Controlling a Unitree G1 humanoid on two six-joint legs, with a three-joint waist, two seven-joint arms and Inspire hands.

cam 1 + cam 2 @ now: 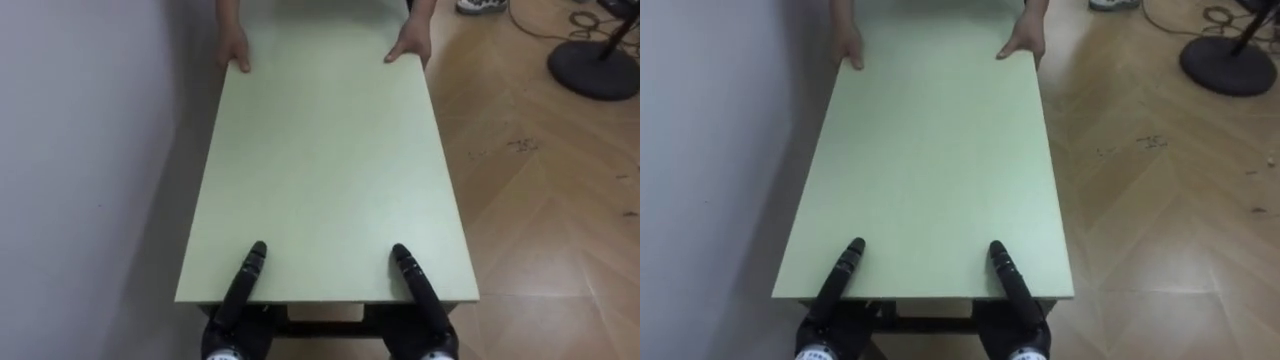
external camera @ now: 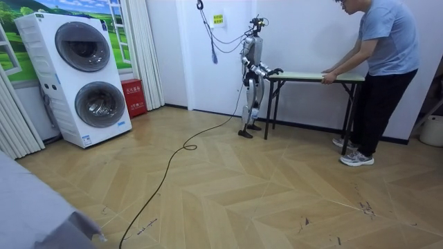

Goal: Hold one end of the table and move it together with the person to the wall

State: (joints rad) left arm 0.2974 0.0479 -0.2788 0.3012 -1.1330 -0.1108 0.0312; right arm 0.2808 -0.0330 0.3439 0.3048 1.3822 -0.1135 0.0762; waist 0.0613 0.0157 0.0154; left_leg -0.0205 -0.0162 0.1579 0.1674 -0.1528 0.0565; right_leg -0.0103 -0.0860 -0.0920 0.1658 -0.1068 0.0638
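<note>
Pale green table (image 1: 330, 150), standing lengthwise along the wall (image 1: 80, 150) on a wood floor (image 1: 540, 180). The robot's left hand (image 1: 243, 280) and right hand (image 1: 417, 288) lie over the near edge, partly beneath the top; how far closed they are cannot be told. A person (image 2: 384, 48) holds the far end with both hands.

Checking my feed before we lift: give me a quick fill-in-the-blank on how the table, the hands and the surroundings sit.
The left hand and right hand rest on the table's ____ end.
The person's hands hold its ____ end.
On the robot's left, the table stands beside a white ____.
The round black stand base lies to the robot's ____.
Missing words: near; far; wall; right.
</note>
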